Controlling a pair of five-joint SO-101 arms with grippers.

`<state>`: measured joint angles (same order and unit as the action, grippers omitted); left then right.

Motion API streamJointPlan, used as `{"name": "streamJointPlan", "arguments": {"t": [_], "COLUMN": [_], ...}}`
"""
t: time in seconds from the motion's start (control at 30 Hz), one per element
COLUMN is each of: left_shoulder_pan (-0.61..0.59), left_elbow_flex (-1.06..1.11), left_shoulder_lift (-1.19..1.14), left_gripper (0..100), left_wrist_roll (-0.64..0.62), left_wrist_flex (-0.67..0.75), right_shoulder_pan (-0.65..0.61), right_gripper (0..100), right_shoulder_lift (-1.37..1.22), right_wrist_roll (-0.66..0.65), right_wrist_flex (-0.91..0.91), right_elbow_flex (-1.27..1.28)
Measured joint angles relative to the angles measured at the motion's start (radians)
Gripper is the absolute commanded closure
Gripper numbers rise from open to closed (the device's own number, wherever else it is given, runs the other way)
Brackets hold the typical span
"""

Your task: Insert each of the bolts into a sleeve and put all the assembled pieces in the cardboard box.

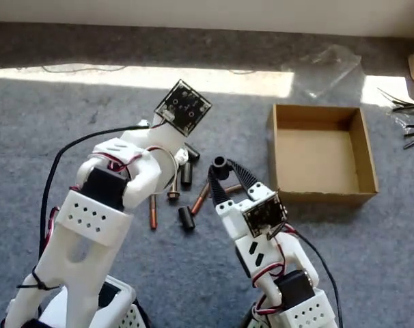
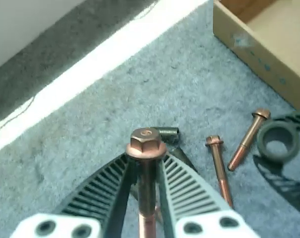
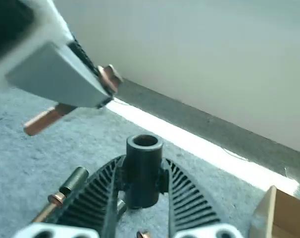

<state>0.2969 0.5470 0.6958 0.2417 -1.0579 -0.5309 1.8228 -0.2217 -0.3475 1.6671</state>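
"Why does the right gripper (image 3: pixel 144 167) hold that black sleeve (image 3: pixel 144 148) standing up?"

"I think it is so the hole looks up and a bolt can slide in. The fingers pinch it from both sides, near the middle of the high view."

"And the left gripper (image 2: pixel 147 166)?"

"It is squeezed tight on a copper bolt (image 2: pixel 147 143). The bolt is held across the fingers, and its head pokes out above them. It is near the sleeve but not touching it. I guess the two are brought close so they can be joined."

"What about the cardboard box (image 1: pixel 361 147)?"

"It sits open at the upper right of the high view, just beside the right gripper. I see its bare brown floor and no finished piece in it."

"Where are the other parts?"

"Some loose bolts (image 1: pixel 153 212) and loose sleeves (image 1: pixel 186 219) lie on the grey carpet (image 1: pixel 57 102), between the two arms, left of the box. None of them looks joined yet, so most of the job is still to do."
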Motion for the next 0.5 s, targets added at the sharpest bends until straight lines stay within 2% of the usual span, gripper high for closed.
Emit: {"name": "streamJointPlan", "arguments": {"t": [0.13,0.27,0.5], "left_shoulder_pan": [-0.003,-0.002,-0.005], "left_elbow_flex": [0.103,0.189,0.311], "left_shoulder_lift": [0.083,0.187,0.341], "left_gripper": [100,100,99], "left_wrist_roll": [-0.014,-0.123,-0.157], "left_wrist_flex": [0.143,0.267,0.431], "right_shoulder_pan": [-0.032,-0.032,-0.037], "right_gripper": [99.5,99.5,99.5], "right_shoulder_lift": [0.000,0.000,0.000], "right_wrist_roll": [0.014,0.144,0.242], "right_wrist_flex": [0.003,-0.003,-0.014], "right_elbow_flex": [0.000,0.000,0.000]}}
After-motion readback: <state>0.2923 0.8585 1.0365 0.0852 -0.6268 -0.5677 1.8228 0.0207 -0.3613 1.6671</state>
